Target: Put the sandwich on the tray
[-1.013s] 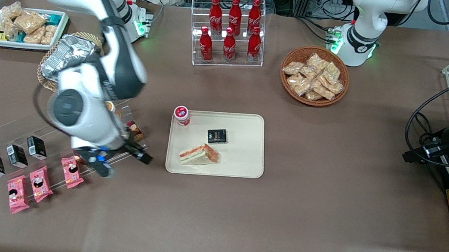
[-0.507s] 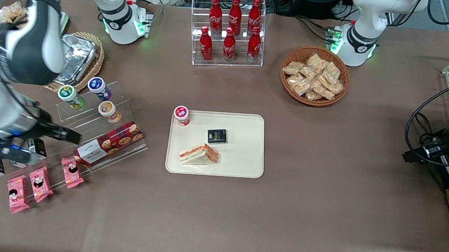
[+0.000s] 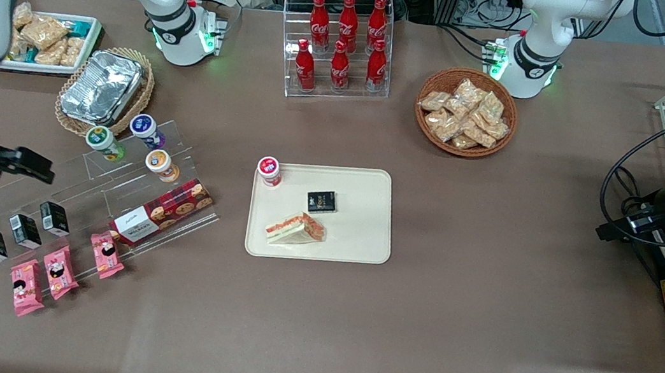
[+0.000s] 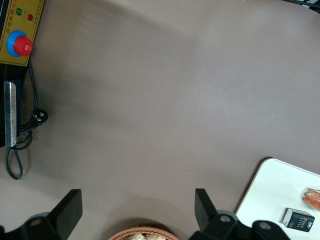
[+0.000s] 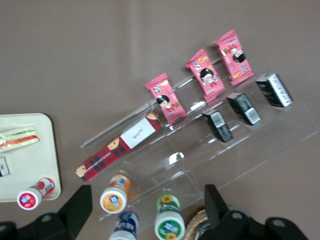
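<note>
The clear-wrapped sandwich (image 3: 295,228) lies on the cream tray (image 3: 364,242) at the table's middle, at the tray's edge nearer the front camera. It also shows in the right wrist view (image 5: 19,136) on the tray (image 5: 37,165). A small black box (image 3: 321,201) and a red-capped cup (image 3: 269,170) are on the tray too. My gripper (image 3: 27,164) is high above the clear display stand (image 3: 94,193) at the working arm's end of the table, far from the tray. It is open and empty (image 5: 147,207).
On the stand are three small cups (image 3: 148,146), a red cookie box (image 3: 162,212), black boxes (image 3: 25,229) and pink snack packets (image 3: 61,269). A foil container in a wicker basket (image 3: 102,89), a white snack bin (image 3: 46,40), a cola bottle rack (image 3: 342,43) and a snack basket (image 3: 466,111) stand farther back.
My arm has swung away from the tray toward the working arm's end of the table and risen. The sandwich stays on the tray, unmoved.
</note>
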`<state>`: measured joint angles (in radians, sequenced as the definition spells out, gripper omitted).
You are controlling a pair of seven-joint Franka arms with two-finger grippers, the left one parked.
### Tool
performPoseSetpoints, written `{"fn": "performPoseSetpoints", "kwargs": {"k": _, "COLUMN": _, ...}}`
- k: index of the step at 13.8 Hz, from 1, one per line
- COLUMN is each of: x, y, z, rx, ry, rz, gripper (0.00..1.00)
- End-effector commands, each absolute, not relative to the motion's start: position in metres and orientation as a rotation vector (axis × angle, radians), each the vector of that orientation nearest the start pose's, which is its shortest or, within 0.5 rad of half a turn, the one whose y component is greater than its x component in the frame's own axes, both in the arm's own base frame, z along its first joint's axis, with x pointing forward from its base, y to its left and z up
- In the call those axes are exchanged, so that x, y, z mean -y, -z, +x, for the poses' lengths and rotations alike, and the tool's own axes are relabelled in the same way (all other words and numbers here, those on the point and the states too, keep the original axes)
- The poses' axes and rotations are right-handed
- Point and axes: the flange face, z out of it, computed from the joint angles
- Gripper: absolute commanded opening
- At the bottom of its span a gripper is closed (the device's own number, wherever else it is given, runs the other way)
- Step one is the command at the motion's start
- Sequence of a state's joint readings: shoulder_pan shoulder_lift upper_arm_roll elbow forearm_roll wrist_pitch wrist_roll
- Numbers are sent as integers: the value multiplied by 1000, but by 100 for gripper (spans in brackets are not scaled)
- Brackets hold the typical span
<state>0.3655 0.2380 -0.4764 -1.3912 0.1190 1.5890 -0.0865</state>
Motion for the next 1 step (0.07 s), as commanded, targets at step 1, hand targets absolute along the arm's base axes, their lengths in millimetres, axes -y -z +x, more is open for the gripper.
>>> {"fn": "performPoseSetpoints", "kwargs": {"k": 1, "x": 33, "y": -598, "z": 612, "rx": -17, "ry": -18, "rz": -3145, "gripper": 99}}
